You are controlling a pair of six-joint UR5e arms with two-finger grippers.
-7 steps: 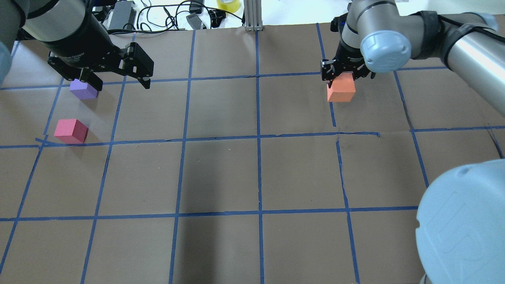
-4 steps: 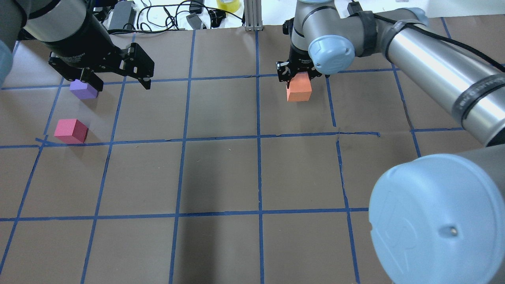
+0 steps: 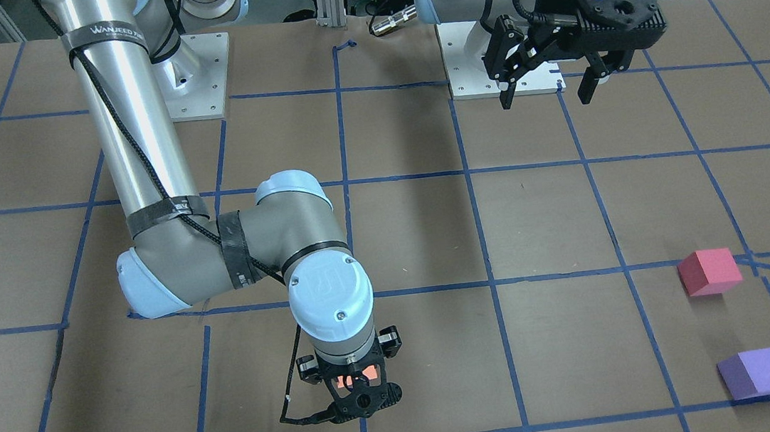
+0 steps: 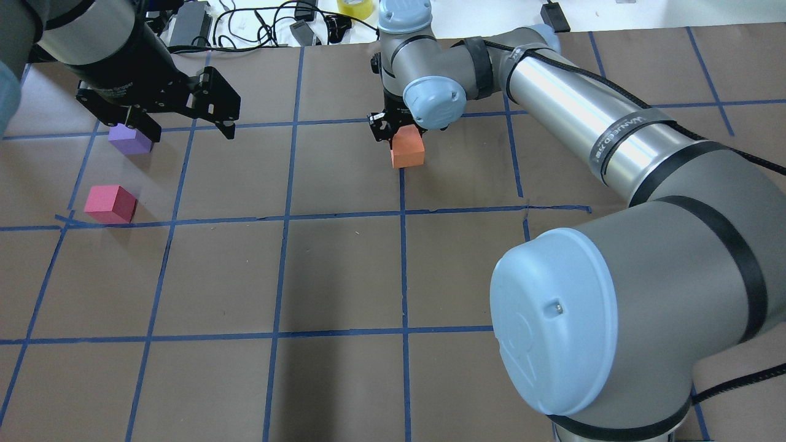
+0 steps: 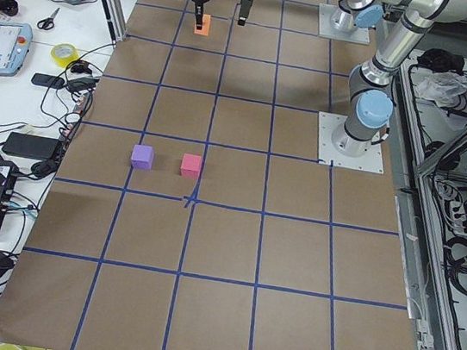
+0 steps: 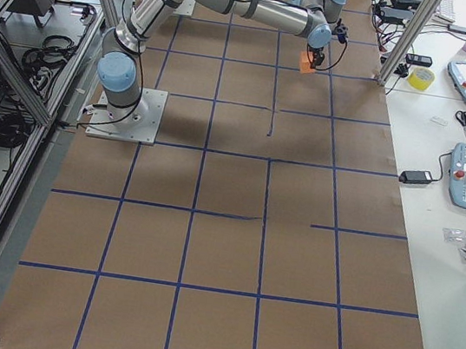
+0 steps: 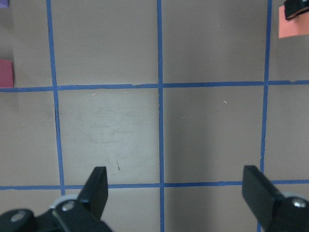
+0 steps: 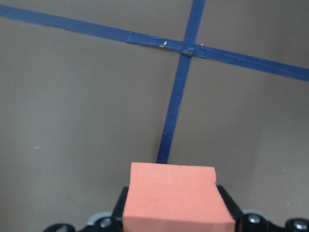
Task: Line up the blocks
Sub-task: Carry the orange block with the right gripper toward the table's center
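Facing the robot, the right claw [image 3: 359,390] is low in the middle of the picture. It is shut tight on the orange block [image 3: 359,376], which only peeks out. The red block [image 3: 709,271] and the purple block [image 3: 756,372] sit on the table [image 3: 430,240] at the lower right, near each other and well apart from the orange one. The left claw [image 3: 545,95] hangs wide open and empty at the upper right. A black strap [image 3: 99,33] on the right arm reads "WANJEED", then letters too small to read.

From above, the orange block is at the top middle and the other two are far left. I think it must go left. The left claw is the nearer one to them.

In both side views the claws are tiny, but the orange block shows in the right one.

The left wrist view shows two spread fingers with nothing between them.

The right wrist view shows the orange block held at the bottom middle, with crossed blue tape [image 8: 186,50] ahead of it.
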